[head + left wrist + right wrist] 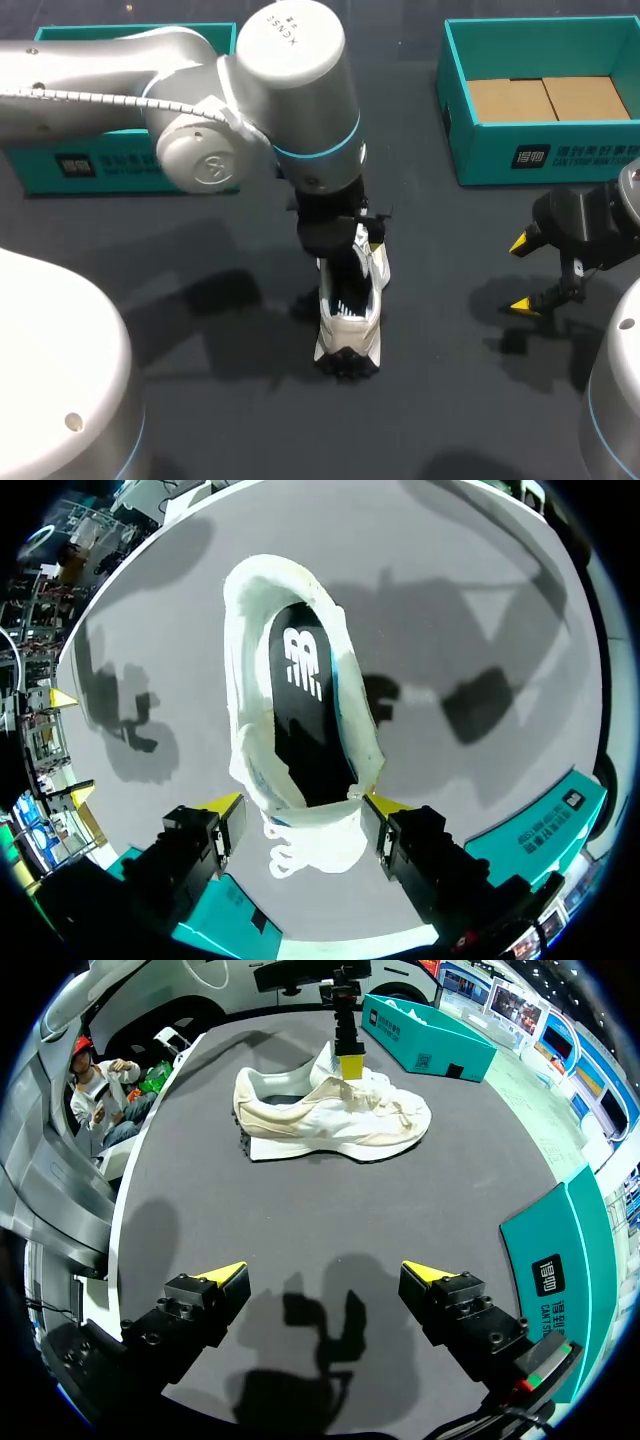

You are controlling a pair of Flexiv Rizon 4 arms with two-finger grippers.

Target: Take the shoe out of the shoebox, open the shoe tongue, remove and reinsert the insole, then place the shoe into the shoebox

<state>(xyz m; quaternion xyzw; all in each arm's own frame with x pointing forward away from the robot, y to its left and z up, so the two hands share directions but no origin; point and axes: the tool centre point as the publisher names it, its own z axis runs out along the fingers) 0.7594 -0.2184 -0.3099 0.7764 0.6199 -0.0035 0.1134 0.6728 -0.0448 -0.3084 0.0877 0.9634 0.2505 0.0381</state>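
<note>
A white shoe [345, 325] stands on its sole in the middle of the dark table, toe towards the back edge. My left gripper [347, 262] comes down on it from above. In the left wrist view the left gripper [303, 805] straddles the laced midfoot of the shoe [245, 680], one yellow tip against each side. The black insole [305, 710] lies inside the wide mouth. My right gripper [521, 275] hangs open and empty to the right, well short of the shoe [340, 1120]. The open teal shoebox [545, 155] sits at the back right.
A second teal box part [100, 160] lies at the back left, partly behind my left arm. Brown cardboard [545, 98] lines the right box's floor. In the right wrist view a teal box wall [560, 1250] stands close beside my right gripper [325, 1275].
</note>
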